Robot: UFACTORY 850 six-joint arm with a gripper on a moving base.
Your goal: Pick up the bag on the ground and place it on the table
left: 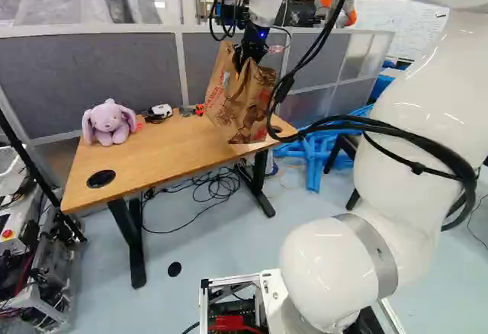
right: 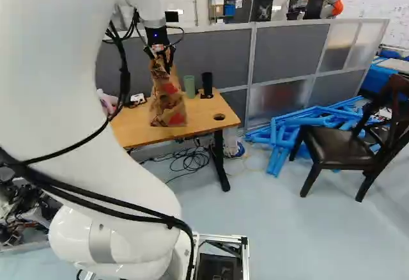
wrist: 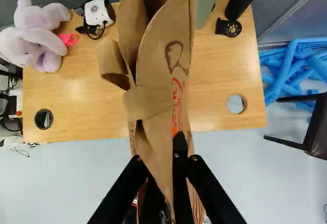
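Note:
The brown paper bag (left: 242, 97) hangs upright under my gripper (left: 250, 53), which stands over the right part of the wooden table (left: 175, 147) in the left base view. In the right base view the bag (right: 167, 101) overlaps the tabletop; whether its bottom touches the wood I cannot tell. Seen from the wrist, the gripper (wrist: 171, 165) is shut on the crumpled top of the bag (wrist: 158, 55), and the paper hides part of the fingers.
On the table are a purple plush rabbit (left: 110, 123), a white device (wrist: 97, 12), a green cup (right: 189, 86) and a black cylinder (right: 207, 83). A grey partition (right: 281, 50) stands behind. Blue tubes (right: 278, 133) and a dark chair (right: 339, 146) are to the right.

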